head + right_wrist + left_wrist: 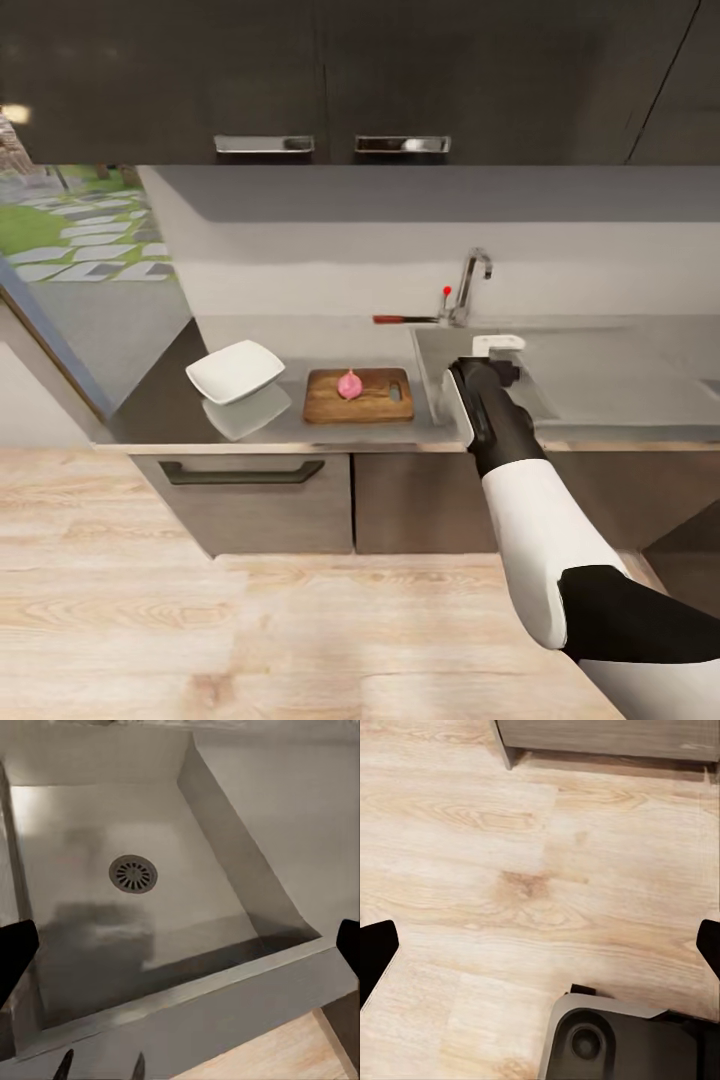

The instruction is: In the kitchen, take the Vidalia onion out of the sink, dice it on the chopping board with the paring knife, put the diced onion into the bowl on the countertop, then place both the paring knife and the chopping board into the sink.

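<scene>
Nearest is the pale wood floor [200,620], with the right arm [540,540] reaching up from the lower right toward the counter. The left wrist view looks straight down on the floor [510,870] and part of the robot's dark base [622,1039]; the 2 black fingers [375,956] of the left gripper [540,952] sit at opposite edges of that view, wide apart and holding nothing.

The right gripper [497,352] hovers over the sink [600,385]. Its wrist view looks into the steel basin [217,840], the round drain [133,874] bare, and its fingers [15,956] are likewise spread wide with nothing between them.

Beyond the lower cabinets [260,500], on the countertop [160,400], the board [375,405] lies just left of the sink with the onion [349,384] resting on it. The white bowl [235,371] stands further left, apart from the board. Behind, near the wall, the knife [405,319] lies on the countertop beside the faucet [470,285]. Black upper cabinets [330,80] hang above.
</scene>
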Tool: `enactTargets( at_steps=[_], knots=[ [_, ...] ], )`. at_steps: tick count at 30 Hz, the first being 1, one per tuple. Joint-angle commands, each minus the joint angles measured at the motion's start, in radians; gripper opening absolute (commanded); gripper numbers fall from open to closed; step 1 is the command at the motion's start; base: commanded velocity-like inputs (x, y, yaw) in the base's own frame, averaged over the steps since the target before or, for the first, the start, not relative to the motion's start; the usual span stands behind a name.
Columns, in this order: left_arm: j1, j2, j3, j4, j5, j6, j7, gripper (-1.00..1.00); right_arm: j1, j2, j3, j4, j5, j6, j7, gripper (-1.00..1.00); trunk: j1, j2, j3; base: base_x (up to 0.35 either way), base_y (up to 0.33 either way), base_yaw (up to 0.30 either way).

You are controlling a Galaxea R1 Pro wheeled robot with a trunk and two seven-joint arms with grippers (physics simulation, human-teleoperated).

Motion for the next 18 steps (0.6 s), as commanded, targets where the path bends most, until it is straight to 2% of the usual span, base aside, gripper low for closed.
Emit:
enactTargets(
  at_steps=[1,12,18],
  knots=[
    [-0.001,0.001,-0.005,-0.001,0.01,-0.003,0.004,1.0,-0.001,0.001,-0.001,0.0,0.007,0.001,0.0,1.0,0.001,-0.002,-0.002,0.225,0.264,0.0],
    [0.0,0.001,-0.005,0.001,0.01,-0.003,0.004,1.0,-0.001,0.001,-0.002,0.0,0.007,-0.023,-0.001,1.0,0.001,-0.002,-0.002,0.229,0.26,0.0],
    [0.0,0.001,-0.005,0.001,0.01,-0.003,0.004,1.0,-0.001,0.001,-0.002,0.0,0.006,-0.027,-0.027,1.0,0.001,-0.002,-0.002,0.256,0.232,0.0]
  ],
)
